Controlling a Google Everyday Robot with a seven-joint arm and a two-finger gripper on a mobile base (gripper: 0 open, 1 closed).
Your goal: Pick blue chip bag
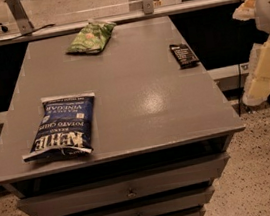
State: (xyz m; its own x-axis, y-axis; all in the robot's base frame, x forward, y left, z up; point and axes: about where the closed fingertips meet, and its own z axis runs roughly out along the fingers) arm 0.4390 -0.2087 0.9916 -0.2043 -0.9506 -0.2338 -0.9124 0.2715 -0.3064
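Note:
The blue chip bag [63, 127] lies flat on the grey table [136, 84], near its front left corner. It is dark navy with white block lettering, and its white top strip points away from the camera. My gripper [265, 73] is the cream-coloured part of the arm at the right edge of the view. It hangs beyond the table's right side, far from the bag, and nothing shows in it.
A green chip bag [90, 37] lies at the back of the table, left of centre. A small flat black packet [183, 54] lies near the right edge. Drawers [130, 192] sit under the tabletop. A railing [111, 18] runs behind the table. The floor is speckled.

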